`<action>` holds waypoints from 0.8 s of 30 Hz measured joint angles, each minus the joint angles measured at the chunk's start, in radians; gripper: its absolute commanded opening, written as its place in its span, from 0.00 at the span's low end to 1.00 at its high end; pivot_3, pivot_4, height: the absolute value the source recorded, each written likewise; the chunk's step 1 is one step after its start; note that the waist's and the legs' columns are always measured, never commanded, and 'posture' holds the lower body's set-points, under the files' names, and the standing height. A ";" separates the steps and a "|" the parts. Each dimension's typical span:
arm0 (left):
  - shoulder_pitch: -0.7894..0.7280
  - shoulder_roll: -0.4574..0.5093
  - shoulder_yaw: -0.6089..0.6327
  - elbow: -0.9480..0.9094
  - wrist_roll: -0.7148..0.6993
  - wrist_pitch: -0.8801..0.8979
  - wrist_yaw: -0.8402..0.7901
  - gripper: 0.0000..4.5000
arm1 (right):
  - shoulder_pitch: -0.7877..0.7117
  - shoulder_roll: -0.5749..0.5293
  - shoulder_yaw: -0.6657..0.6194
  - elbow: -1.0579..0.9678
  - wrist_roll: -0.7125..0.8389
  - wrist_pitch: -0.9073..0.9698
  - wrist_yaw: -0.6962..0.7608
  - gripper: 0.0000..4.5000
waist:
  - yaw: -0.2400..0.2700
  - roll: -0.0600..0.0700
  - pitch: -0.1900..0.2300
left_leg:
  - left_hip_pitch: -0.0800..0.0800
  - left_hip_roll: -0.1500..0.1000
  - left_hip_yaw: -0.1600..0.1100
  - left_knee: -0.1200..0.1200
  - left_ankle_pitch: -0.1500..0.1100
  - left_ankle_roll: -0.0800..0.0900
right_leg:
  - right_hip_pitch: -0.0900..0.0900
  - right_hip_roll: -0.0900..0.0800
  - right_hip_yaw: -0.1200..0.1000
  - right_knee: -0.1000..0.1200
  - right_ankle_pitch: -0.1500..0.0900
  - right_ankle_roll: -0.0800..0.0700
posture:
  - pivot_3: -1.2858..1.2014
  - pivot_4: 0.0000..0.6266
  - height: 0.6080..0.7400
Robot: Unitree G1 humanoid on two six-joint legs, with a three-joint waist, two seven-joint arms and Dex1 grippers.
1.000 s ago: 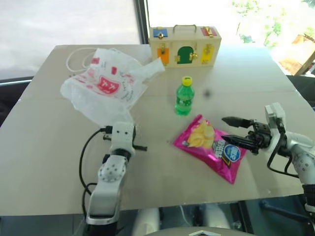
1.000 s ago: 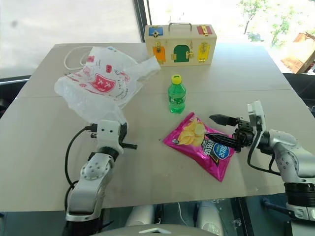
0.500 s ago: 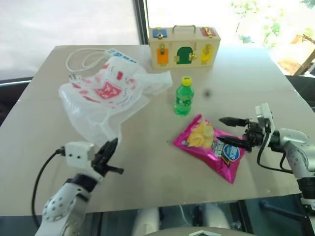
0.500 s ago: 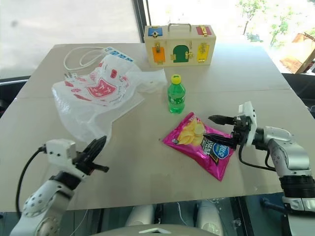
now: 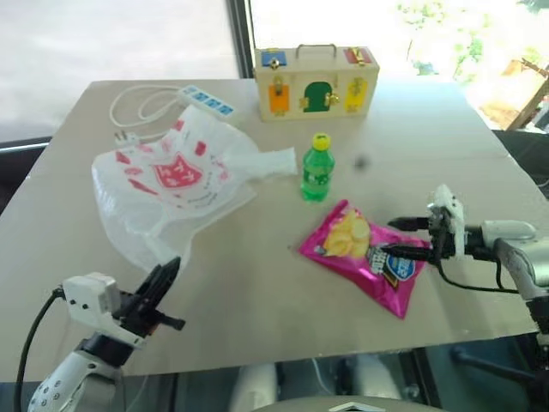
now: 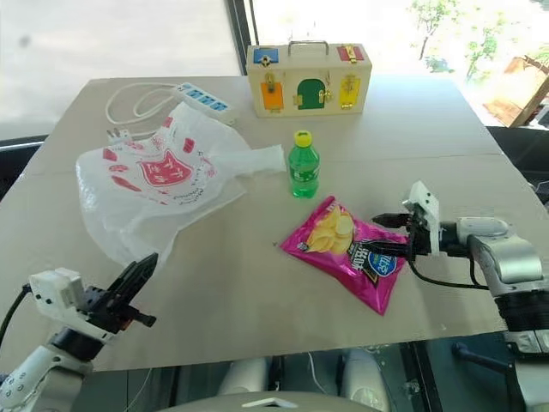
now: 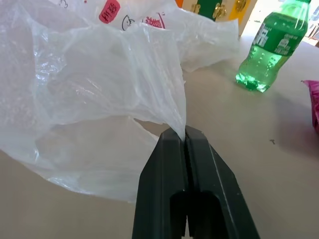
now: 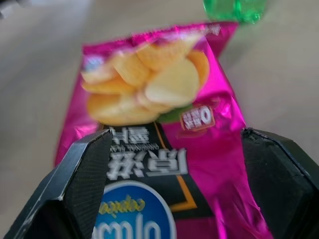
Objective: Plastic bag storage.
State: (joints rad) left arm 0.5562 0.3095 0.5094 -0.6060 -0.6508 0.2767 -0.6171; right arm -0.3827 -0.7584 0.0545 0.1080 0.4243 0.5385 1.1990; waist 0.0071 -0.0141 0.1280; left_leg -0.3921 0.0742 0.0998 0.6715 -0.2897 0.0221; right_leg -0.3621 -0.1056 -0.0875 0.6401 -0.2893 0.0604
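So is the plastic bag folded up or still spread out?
Spread out. The plastic bag lies loose and crumpled across the table, one edge pinched in the shut left gripper.

bottle (image 5: 316, 167) beside chips packet (image 5: 364, 253), table (image 5: 257, 283) front bare

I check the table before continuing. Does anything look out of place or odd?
Nothing is spilled or damaged. The plastic bag lies crumpled, one edge pinched in the shut left gripper; the pink chips packet lies askew.
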 measured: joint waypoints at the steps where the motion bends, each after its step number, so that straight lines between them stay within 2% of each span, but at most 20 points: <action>1: 0.004 0.002 0.000 0.014 0.001 -0.008 -0.008 0.01 | -0.015 0.001 0.015 0.030 -0.023 -0.005 -0.008 0.92 | 0.000 0.000 0.000 | 0.000 0.000 0.000 0.000 0.000 0.000 | 0.000 0.000 0.000 0.000 0.000 0.000 | 0.52 0.24 1.00; 4: 0.003 0.008 0.000 0.055 0.011 -0.038 -0.020 0.01 | -0.064 -0.001 0.052 0.115 -0.081 0.004 -0.015 0.92 | 0.004 0.000 0.000 | -0.001 0.000 0.000 0.000 0.000 0.000 | 0.000 0.000 0.000 0.000 0.000 0.000 | 0.52 0.24 1.00; 12: -0.031 -0.004 -0.051 0.083 0.036 -0.072 -0.017 0.01 | -0.118 -0.076 0.157 0.084 -0.135 0.097 0.084 0.92 | 0.009 -0.008 -0.006 | 0.000 0.000 -0.001 0.000 0.000 0.000 | 0.001 0.000 -0.002 -0.001 0.000 0.000 | 0.52 0.24 1.00; 13: -0.034 -0.007 -0.053 0.085 0.036 -0.075 -0.016 0.00 | -0.117 -0.082 0.161 0.075 -0.132 0.114 0.098 0.81 | 0.008 -0.009 -0.006 | 0.000 0.000 -0.002 0.000 0.000 0.000 | 0.001 0.000 -0.002 -0.001 0.000 0.000 | 0.52 0.24 1.00; 16: -0.040 -0.016 -0.068 0.087 0.038 -0.080 -0.007 0.00 | -0.102 -0.089 0.165 0.053 -0.114 0.170 0.134 0.69 | 0.007 -0.009 -0.007 | 0.000 0.000 -0.002 0.000 0.000 0.000 | 0.001 0.000 -0.002 -0.001 0.000 0.000 | 0.52 0.24 1.00; 17: -0.040 -0.020 -0.073 0.087 0.038 -0.081 -0.006 0.00 | -0.097 -0.089 0.166 0.045 -0.109 0.180 0.143 0.56 | 0.006 -0.009 -0.007 | 0.000 0.000 -0.002 0.000 0.000 0.000 | 0.001 0.000 -0.002 -0.001 0.000 0.000 | 0.52 0.24 1.00; 19: -0.041 -0.026 -0.082 0.087 0.038 -0.083 -0.002 0.00 | -0.083 -0.090 0.168 0.026 -0.101 0.202 0.152 0.45 | 0.006 -0.009 -0.006 | 0.000 0.000 -0.003 0.000 0.000 0.000 | 0.001 0.000 -0.002 -0.001 0.000 0.000 | 0.52 0.24 1.00; 21: -0.041 -0.028 -0.084 0.087 0.036 -0.088 0.003 0.00 | -0.071 -0.090 0.171 0.016 -0.091 0.218 0.162 0.19 | 0.006 -0.009 -0.006 | 0.000 0.000 -0.003 0.000 0.000 0.000 | 0.001 0.000 -0.002 -0.001 0.000 0.000 | 0.52 0.24 1.00; 23: -0.040 -0.032 -0.086 0.087 0.028 -0.090 0.003 0.00 | -0.056 -0.088 0.175 0.006 -0.080 0.240 0.170 0.02 | 0.006 -0.008 -0.006 | 0.000 0.000 -0.003 0.000 0.000 0.000 | 0.001 0.000 -0.001 -0.001 0.000 0.000 | 0.52 0.24 1.00; 24: -0.041 -0.032 -0.086 0.087 0.027 -0.091 0.003 0.00 | -0.053 -0.087 0.177 0.004 -0.076 0.246 0.171 0.01 | 0.006 -0.008 -0.006 | 0.000 0.000 -0.003 0.000 0.000 0.000 | 0.001 0.000 -0.001 -0.001 0.000 0.000 | 0.52 0.24 1.00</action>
State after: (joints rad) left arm 0.5154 0.2777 0.4229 -0.5189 -0.6239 0.1862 -0.6145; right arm -0.4352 -0.8450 0.2312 0.1120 0.3485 0.7849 1.3701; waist 0.0133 -0.0220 0.1222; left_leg -0.3925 0.0742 0.0964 0.6715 -0.2898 0.0222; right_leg -0.3614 -0.1060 -0.0887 0.6393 -0.2894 0.0602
